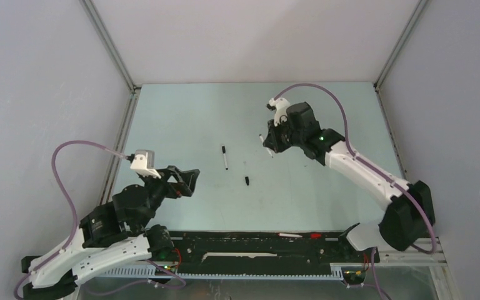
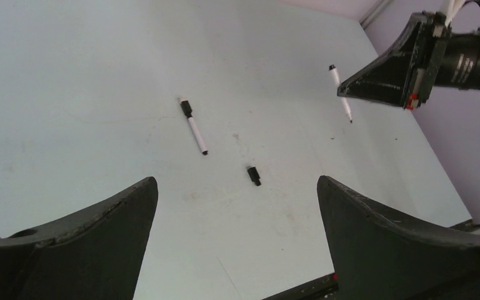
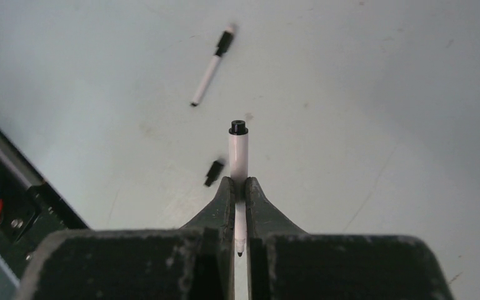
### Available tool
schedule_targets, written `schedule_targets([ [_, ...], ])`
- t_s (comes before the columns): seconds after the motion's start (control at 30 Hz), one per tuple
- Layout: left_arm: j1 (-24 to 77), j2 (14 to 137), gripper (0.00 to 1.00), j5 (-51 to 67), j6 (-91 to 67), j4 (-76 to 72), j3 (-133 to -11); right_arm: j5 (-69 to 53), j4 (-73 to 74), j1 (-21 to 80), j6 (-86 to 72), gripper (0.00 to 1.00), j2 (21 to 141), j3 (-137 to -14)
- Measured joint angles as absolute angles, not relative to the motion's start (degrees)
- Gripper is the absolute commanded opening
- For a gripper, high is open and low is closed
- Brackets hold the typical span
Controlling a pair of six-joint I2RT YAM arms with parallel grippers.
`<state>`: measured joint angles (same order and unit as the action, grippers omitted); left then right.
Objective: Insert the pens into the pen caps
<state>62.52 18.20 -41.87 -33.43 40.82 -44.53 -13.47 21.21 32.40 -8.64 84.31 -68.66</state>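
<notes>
My right gripper (image 1: 269, 142) is shut on an uncapped white pen (image 3: 238, 156) and holds it above the table; the pen's nib points back between the fingers (image 3: 227, 200). The held pen also shows in the left wrist view (image 2: 340, 92). A loose black pen cap (image 1: 247, 180) lies on the table near the middle, also in the left wrist view (image 2: 254, 175) and the right wrist view (image 3: 214, 172). A second white pen with a black cap on it (image 1: 225, 157) lies left of it, also in the left wrist view (image 2: 194, 125). My left gripper (image 1: 190, 181) is open and empty, well left of the cap.
The pale table (image 1: 181, 119) is walled on the left, back and right. A black rail (image 1: 256, 240) runs along the near edge between the arm bases.
</notes>
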Motion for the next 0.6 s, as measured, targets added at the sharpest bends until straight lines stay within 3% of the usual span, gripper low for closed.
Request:
schedule_targets([
  [0.37,62.5,24.1,0.98,-35.3,-32.5,29.5,-45.1,-2.0,16.7,49.2,-9.8,0.00,68.1,-56.9],
  [0.6,62.3,29.2,0.90,-29.3,-32.6,25.6,-45.6,5.6,14.4,56.1,-9.9,0.00,60.9,-51.9],
])
